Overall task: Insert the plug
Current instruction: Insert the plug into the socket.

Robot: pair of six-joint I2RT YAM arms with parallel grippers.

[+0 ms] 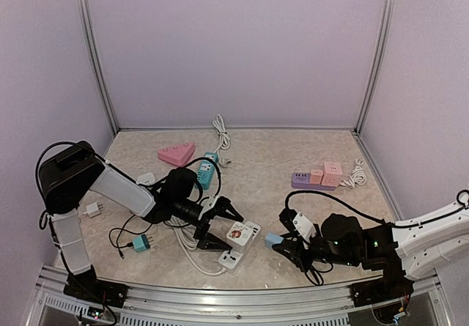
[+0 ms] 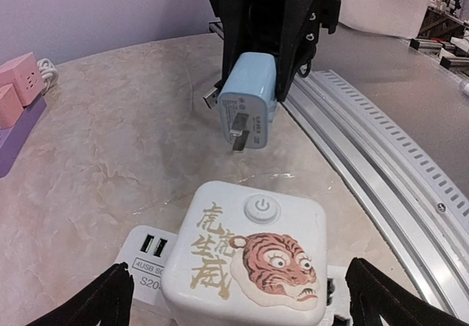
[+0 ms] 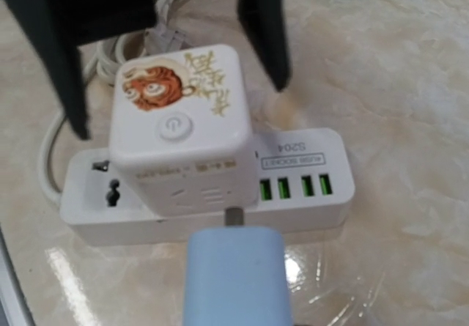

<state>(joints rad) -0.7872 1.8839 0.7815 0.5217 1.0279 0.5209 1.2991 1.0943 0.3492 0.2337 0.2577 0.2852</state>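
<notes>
Right gripper (image 1: 278,242) clamped on light-blue plug (image 2: 248,106), just short of the tiger cube socket (image 2: 245,256); left gripper (image 1: 231,231) spread wide around the cube.
Left arm comes in from lower left of the top view, forearm low over the table (image 1: 308,154), wrist pointing right, with one finger on each side of the cube and neither visibly touching it. The cube sits plugged on the white power strip (image 3: 308,187), just below centre frame. Right arm stretches in flat from lower right, wrist pointing left at the cube. The plug is off the table with its prongs aimed at the cube's side face. Left wrist view shows a clear gap between plug and cube. In the right wrist view a prong tip lines up just beside the face, not seated.
</notes>
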